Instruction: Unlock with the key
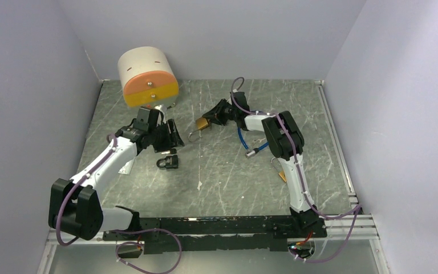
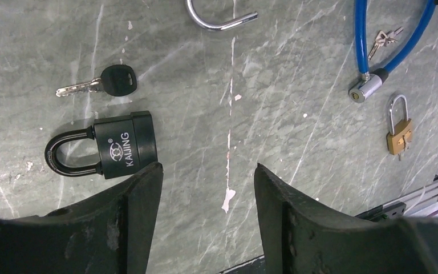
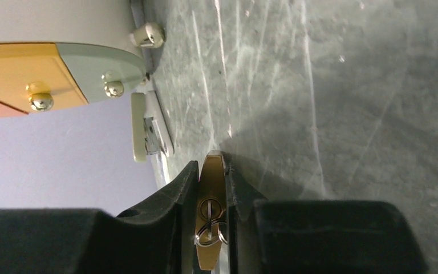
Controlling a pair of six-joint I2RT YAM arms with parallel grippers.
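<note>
The right gripper (image 3: 211,165) is closed on a brass padlock (image 3: 211,194). Its two fingers press the flat sides of the lock body. In the right wrist view a small wire ring (image 3: 210,227) lies on the end of the lock body, between the fingers. From above, this padlock sits a little behind the middle of the grey marbled table (image 1: 222,177), and its steel shackle (image 2: 219,28) points toward the left arm. I cannot tell if the shackle is locked.

The left gripper (image 2: 208,168) is partly open and holds nothing. It hangs over the table with a black padlock (image 2: 124,145) just beside its left finger (image 2: 140,194). This padlock lies flat, the word KAIJING is on its body, and its shackle is pushed in. A key with a black head (image 2: 117,80) lies near it on the table, apart from it, and no gripper touches this key.

Further on the right side lies a blue cable lock (image 2: 368,85), and a small bunch of keys (image 2: 383,37) lies inside its loop. A smaller brass padlock (image 2: 399,136) lies near the metal end of the cable.

At the back left of the table stands a round cream drum with an orange front (image 1: 148,74)
</note>
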